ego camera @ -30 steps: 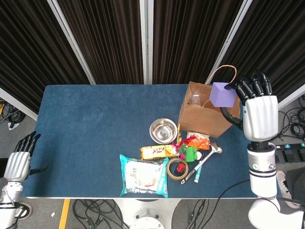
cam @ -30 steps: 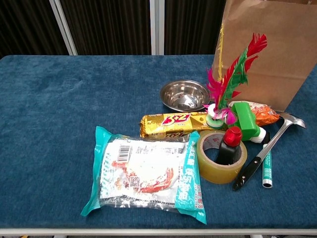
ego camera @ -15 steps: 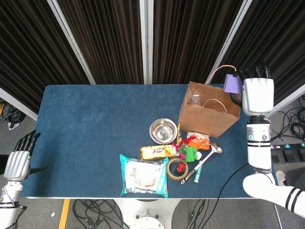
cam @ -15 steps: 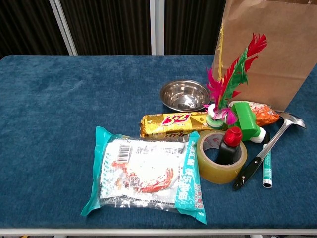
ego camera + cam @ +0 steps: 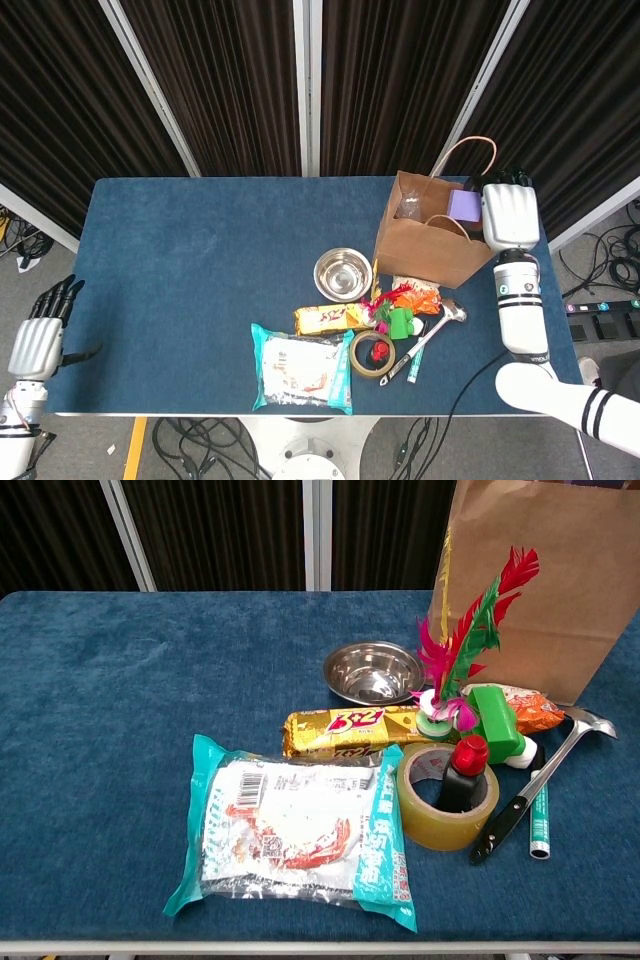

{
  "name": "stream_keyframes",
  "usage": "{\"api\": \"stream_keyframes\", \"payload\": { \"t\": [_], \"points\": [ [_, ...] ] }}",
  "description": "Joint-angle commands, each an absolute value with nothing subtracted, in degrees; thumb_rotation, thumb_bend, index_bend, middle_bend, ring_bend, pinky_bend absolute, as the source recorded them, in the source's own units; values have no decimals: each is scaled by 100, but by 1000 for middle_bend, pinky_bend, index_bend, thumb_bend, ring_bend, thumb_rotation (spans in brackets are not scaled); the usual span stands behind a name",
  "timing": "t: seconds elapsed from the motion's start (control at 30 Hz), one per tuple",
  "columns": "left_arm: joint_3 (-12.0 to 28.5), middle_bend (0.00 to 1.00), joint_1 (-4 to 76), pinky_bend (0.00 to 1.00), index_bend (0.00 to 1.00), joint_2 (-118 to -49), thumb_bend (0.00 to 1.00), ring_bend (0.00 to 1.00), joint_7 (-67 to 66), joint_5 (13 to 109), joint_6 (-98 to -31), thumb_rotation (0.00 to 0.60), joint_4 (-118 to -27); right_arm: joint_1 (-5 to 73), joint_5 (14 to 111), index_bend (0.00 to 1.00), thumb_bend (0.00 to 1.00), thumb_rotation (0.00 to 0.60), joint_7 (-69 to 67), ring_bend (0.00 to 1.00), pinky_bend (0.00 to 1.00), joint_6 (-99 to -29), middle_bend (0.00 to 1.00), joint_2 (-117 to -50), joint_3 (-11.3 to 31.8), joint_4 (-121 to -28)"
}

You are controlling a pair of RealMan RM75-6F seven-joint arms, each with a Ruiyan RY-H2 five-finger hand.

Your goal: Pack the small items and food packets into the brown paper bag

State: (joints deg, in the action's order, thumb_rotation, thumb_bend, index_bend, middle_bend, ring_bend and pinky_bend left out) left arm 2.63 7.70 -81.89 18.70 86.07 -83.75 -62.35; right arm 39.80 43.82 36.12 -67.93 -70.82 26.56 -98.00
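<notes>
The brown paper bag (image 5: 435, 245) (image 5: 545, 580) stands open at the table's right back. My right hand (image 5: 510, 215) is at the bag's right rim and holds a purple block (image 5: 462, 204) in the bag's mouth. In front of the bag lie a steel bowl (image 5: 343, 273) (image 5: 372, 672), a yellow snack bar (image 5: 330, 318) (image 5: 345, 730), a large noodle packet (image 5: 302, 368) (image 5: 295, 830), an orange packet (image 5: 420, 297) (image 5: 525, 710) and a feather shuttlecock (image 5: 460, 650). My left hand (image 5: 38, 340) hangs off the table's left edge with nothing in it.
A tape roll (image 5: 445, 798) with a red-capped bottle (image 5: 465, 770) inside it sits near the front edge. Beside it are a green bottle (image 5: 495, 725), a ladle (image 5: 530, 785) and a pen (image 5: 540, 820). The left half of the blue table (image 5: 180, 260) is bare.
My right hand carried the purple block from above the bag's right side down into its mouth. The left hand and table items stayed put.
</notes>
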Motion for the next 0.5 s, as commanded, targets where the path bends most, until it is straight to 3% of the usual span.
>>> {"api": "stream_keyframes", "payload": {
  "t": [0.03,0.3,0.5],
  "points": [
    [266,56,772,118,80,-8196,131,0,1875,8600,-8367,600,-6227,4044,4133,338,0,600,3532,193,119,-6625,420,-6917,2669,-9938],
    [273,56,775,118,80,-8190,132,0,1884,8595,-8371,600,-6233,4098,4278,265,0,600,3175,151,68,-6816,380,-6786,2724,-10051],
    [274,56,777,119,80,-8177,131,0,1879,8602,-8380,600,-6258,4019,5529,264,0,600,2646,152,60,-7799,380,-6768,2945,-10196]
  ]
}}
